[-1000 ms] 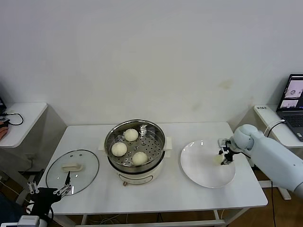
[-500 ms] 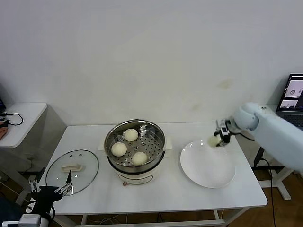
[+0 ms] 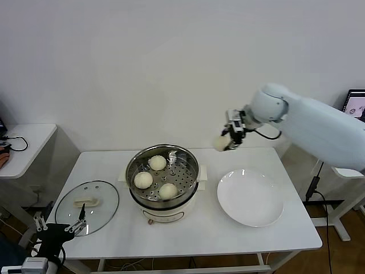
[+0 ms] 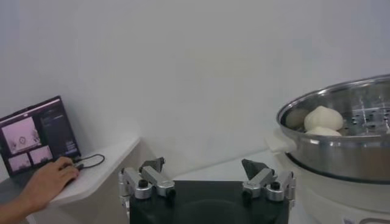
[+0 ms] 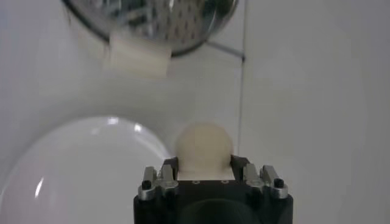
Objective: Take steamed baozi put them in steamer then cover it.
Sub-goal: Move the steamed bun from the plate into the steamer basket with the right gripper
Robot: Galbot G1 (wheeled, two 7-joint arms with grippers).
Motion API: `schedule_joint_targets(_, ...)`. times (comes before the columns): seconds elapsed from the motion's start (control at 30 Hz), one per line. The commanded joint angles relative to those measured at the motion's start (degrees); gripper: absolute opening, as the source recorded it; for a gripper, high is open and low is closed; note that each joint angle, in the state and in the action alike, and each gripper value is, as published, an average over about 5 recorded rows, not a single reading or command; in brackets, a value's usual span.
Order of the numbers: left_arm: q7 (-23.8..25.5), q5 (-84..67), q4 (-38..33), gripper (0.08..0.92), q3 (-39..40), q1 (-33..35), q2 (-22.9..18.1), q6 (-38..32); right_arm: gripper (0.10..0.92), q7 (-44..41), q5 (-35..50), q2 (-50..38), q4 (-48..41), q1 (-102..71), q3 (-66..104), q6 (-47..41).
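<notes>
- Three steamed baozi sit in the steamer on its perforated tray, spaced apart: one toward the back, one toward the robot's left, one at the front.
- 4th bao is up in the air, pinched btwn the fingers of the right gripper; it hangs above the table's back edge, btwn steamer and white plate, higher than both.
- Right wrist view: bun bulges out btwn the two fingers, one on each side touching it; plate and the steamer's cream side handle lie below.
- Right arm reaches in from the robot's right, elbow high, wrist angled down toward the steamer side.
- Steamer stands mid-table, uncovered; steel pot on cream-white base.
- Cover, glass w/ cream handle, lies flat on the table to the robot's left of the steamer, near it but not touching.
- Plate is bare, just to the right of the steamer, apart from it.
- Left gripper parked high above the table's front-left corner, by the cover's near rim; fingers spread wide, holding nothing.
- Left wrist view: steamer pot w/ two buns visible over the rim; a person's hand rests on a side desk next to a laptop.
- Table white; plain wall behind.
</notes>
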Motion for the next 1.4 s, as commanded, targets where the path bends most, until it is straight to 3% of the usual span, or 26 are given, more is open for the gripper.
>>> schedule_joint_targets(0.03,0.0,-0.2,0.1,0.823,-0.2,-0.1,0.1,0.0,0.559,4.6,11.9,12.5,0.4,5.1,-6.2,-6.4)
schedule_joint_targets(0.43,-0.1,-0.8,0.4,0.823,-0.8,-0.3,0.0,-0.1,0.560,9.3,12.5,21.0,-4.5,-3.7,-7.4,-10.8)
schedule_joint_targets(0.8,-0.1,-0.8,1.0,0.823,-0.8,-0.9,-0.2,-0.1,0.560,9.1,4.5,20.4,-8.2,-8.4,-7.7,-10.3)
schedule_joint_targets(1.23,-0.1,-0.8,1.3,0.823,-0.7,-1.2,-0.3,-0.1,0.562,9.0,1.9,19.8,-9.1,-9.6,-6.2,-9.2)
schedule_joint_targets(1.4,-0.1,-0.8,1.2,0.823,-0.8,-1.1,-0.3,-0.1,0.640,8.6,2.1,18.9,-8.2,-8.8,-5.6,-9.1)
